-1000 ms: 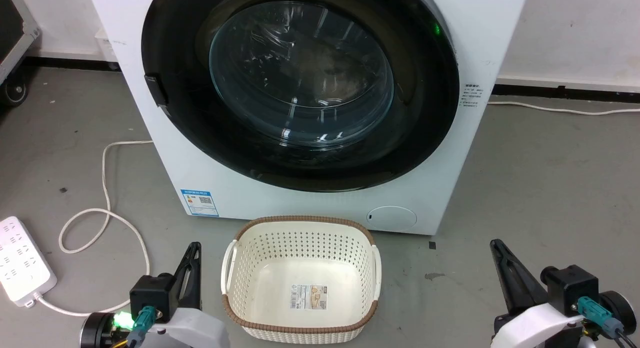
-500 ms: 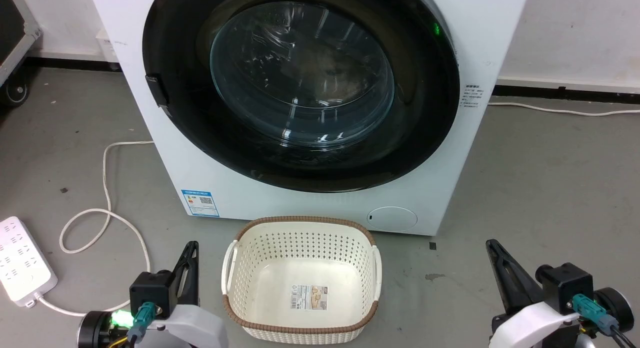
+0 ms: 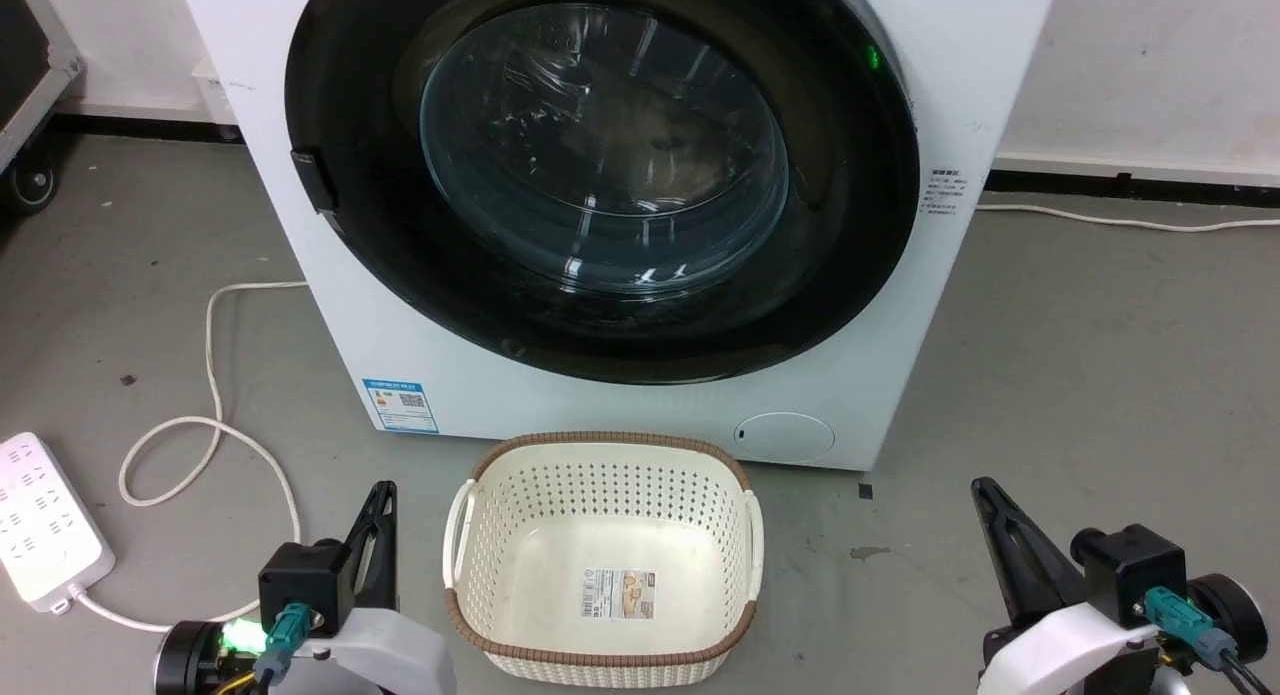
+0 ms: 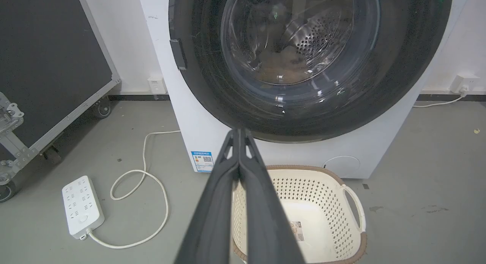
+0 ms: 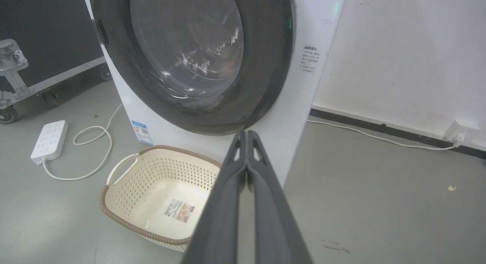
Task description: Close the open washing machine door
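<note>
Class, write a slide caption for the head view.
Left pincer and right pincer, both shut, flank a cream basket before the washing machine, its door closed.

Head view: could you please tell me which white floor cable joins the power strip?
The looped cable left of the washing machine joins the power strip; the other cable lies nearly straight by the right wall.

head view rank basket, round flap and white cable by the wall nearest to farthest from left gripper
1. basket, just right of the left gripper
2. round flap, low on the washing machine front, right side
3. white cable, far right along the wall
</note>
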Robot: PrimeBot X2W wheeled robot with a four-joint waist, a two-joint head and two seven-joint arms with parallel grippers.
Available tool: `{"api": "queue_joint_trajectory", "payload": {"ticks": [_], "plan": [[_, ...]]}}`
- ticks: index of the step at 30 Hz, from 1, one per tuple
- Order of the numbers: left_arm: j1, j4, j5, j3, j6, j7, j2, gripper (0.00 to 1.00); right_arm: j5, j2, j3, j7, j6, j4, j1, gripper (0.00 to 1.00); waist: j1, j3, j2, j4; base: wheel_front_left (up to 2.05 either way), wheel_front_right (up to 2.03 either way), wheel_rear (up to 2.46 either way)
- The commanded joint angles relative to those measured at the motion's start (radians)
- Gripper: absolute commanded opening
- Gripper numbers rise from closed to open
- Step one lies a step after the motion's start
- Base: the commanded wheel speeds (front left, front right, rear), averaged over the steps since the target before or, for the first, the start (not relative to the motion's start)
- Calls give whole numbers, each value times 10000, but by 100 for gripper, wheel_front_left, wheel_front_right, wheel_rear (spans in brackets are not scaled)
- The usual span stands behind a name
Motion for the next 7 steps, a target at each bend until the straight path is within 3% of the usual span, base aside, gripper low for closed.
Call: {"api": "queue_joint_trajectory", "payload": {"ticks": [1, 7], "plan": [[-151, -43, 26, 14, 30, 1, -5, 0, -76, 47, -1, 5, -6, -53, -142, 0, 0, 0, -1, 0, 0, 0, 0], [-151, -43, 26, 14, 30, 1, -5, 0, -76, 47, -1, 5, -6, -53, -142, 0, 0, 0, -1, 0, 0, 0, 0]]}}
